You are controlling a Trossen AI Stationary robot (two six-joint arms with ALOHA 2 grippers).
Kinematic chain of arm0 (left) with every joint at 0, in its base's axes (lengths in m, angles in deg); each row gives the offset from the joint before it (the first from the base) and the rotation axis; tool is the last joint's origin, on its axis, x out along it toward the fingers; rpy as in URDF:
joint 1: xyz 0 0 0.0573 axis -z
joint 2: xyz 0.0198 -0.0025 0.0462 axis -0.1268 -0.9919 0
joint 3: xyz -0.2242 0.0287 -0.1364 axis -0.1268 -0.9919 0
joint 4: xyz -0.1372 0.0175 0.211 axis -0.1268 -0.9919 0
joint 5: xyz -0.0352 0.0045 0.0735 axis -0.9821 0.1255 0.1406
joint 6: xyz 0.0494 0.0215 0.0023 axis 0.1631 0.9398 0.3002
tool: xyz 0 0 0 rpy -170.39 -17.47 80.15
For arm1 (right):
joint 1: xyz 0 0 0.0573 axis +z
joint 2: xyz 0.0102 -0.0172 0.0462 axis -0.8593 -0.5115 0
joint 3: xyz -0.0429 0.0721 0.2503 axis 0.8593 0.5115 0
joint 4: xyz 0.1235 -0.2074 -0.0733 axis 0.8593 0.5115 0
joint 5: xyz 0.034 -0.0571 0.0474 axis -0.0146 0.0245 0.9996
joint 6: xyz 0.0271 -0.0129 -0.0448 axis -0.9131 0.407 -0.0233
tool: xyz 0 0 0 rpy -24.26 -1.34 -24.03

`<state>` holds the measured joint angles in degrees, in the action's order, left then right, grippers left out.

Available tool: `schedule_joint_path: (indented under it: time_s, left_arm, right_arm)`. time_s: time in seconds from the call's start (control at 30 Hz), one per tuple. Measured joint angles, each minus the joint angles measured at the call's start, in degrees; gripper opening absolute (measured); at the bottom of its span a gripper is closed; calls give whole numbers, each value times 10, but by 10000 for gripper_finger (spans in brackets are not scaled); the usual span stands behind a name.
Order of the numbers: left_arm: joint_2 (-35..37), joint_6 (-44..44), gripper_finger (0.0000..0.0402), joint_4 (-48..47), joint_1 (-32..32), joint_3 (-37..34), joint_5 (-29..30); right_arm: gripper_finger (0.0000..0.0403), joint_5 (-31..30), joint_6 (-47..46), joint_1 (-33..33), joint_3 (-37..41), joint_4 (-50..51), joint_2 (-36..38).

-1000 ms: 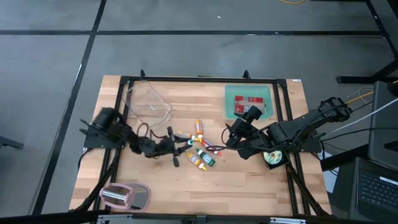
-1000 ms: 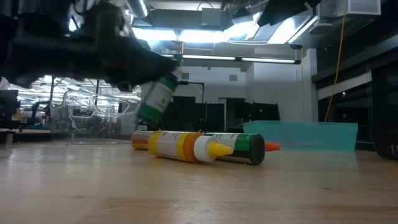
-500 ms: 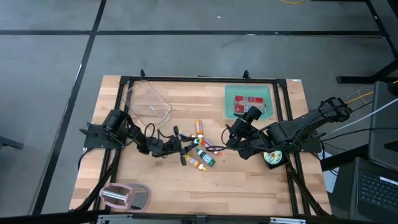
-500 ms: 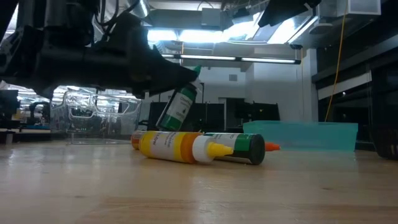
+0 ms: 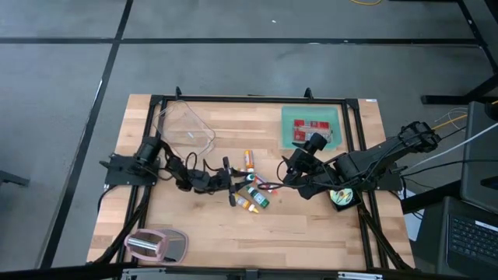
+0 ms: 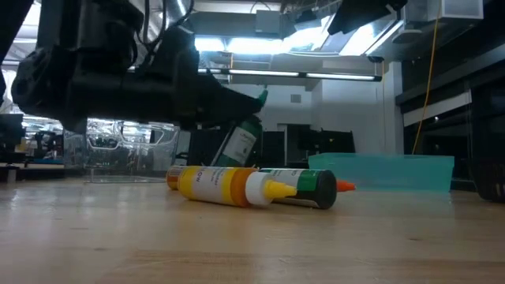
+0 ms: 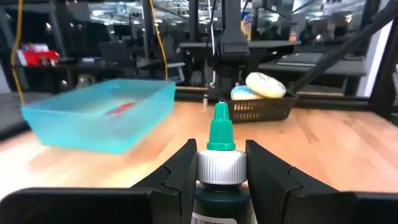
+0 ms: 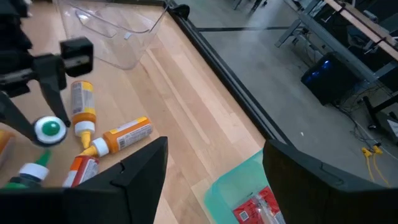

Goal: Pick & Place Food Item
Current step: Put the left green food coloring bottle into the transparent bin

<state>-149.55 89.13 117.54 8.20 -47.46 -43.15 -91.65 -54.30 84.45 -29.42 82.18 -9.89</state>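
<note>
The left tool [image 7: 217, 171] pinched a green-capped bottle [image 7: 219, 168] by its neck, tilted just above the bottles lying mid-table [image 5: 253, 196], its long axis pointing mostly up. The right tool [image 8: 211, 165], spread wide, hung well apart.

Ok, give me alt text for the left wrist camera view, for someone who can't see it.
The left gripper holds a dark green bottle by its neck, its green nozzle cap pointing up between the two dark fingers. Beyond it on the wooden table sit a translucent teal bin and a dark basket.
</note>
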Motion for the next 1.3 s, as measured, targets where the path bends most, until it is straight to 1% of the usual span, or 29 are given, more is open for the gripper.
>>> schedule_joint_path:
  time_s: [0.07, 0.4, 0.6, 0.73, 0.8, 0.9, 1.0, 1.17, 1.3]
  left_arm:
    - [-14, -7, 106, -4, -3, 3, 2]
    - [-12, -11, 106, 0, -18, 7, -35]
    - [-12, -39, 110, 0, -31, 5, -48]
    - [-12, -75, 150, -1, -52, 3, -87]
    - [-12, -93, 156, -4, -64, 3, -117]
    - [-12, -113, 151, -8, -80, 3, -161]
    - [-12, -117, 141, -8, -87, 3, -188]
    - [-10, -102, 133, -3, -77, 5, -200]
    - [25, -100, 140, -11, -69, 10, -218]
  right_arm:
    - [258, 6, 1, 0, 0, 0, 0]
    - [258, 6, 1, 0, 0, 0, 0]
    - [258, 6, 1, 0, 0, 0, 0]
    - [258, 6, 0, 0, 0, 0, 0]
    - [258, 7, 0, 0, 0, 0, 0]
    - [258, 10, 0, 0, 0, 0, 0]
    - [258, 10, 0, 0, 0, 0, 0]
    - [258, 10, 0, 0, 0, 0, 0]
    - [258, 10, 0, 0, 0, 0, 0]
